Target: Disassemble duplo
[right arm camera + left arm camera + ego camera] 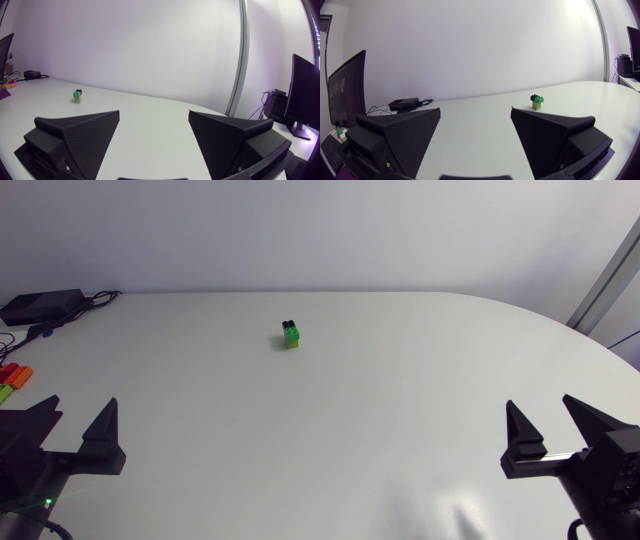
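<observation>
The white surface point(400, 430) is spreading wide beneath me, and I am holding both arms low at its near edge. My left claw point(82, 404) is hanging at about 8 o'clock and my right claw point(540, 404) at about 4 o'clock, each with its wedge fingers spread apart and gripping nothing. A black box point(40, 305) with cables is sitting out at 10 o'clock. The duplo stack point(291, 334) is standing upright toward 12 o'clock, well apart from both claws, with a black brick point(289, 324) and a green brick side by side on top of a lime brick. I am judging it light, rigid, smooth-sided plastic, likely to skid or topple if nudged from one side, its studs biting firmly. I am reckoning on one claw pinching the lower lime brick across its flat sides while the other is taking the black brick and peeling it off at a tilt. No tray or bin is showing in any view.
</observation>
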You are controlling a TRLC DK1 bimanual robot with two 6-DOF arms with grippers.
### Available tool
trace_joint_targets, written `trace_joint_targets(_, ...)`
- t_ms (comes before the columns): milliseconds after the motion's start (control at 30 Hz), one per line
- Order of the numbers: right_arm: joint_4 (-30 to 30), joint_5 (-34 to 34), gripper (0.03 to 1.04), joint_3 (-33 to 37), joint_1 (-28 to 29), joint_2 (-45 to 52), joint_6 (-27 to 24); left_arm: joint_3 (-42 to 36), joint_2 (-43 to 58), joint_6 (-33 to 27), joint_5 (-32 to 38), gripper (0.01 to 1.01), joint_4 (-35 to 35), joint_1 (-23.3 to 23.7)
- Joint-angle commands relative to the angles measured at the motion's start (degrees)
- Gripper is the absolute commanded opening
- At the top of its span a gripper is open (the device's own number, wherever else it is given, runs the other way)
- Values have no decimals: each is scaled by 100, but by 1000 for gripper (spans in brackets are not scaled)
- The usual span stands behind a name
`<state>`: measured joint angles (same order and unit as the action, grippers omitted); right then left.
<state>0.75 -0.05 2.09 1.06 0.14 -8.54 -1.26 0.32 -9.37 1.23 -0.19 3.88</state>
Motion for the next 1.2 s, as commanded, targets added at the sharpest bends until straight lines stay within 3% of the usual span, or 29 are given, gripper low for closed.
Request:
trace_joint_targets(0,-102,-47,998,-209,-44,-41,1,117,-93,40,-18,979,-8,-36)
trace_joint_targets(633,-102,-47,998,-209,-176,-58,203,108,-102,58,-18,974,-43,-54)
trace_joint_targets(767,-321,-30,997,29,-352,-41,168,-437,39,128,-18,930,-324,-107)
trace_joint_targets(867,-471,23,997,512,-387,320,212,-1034,794,172,-18,930,-359,-107)
trace_joint_targets(1033,-585,67,997,1584,-422,1823,388,-2116,2438,418,-18,931,-324,-116)
trace_joint_targets(1167,-612,23,997,2191,-545,2596,581,-2625,3642,453,0,934,80,-564)
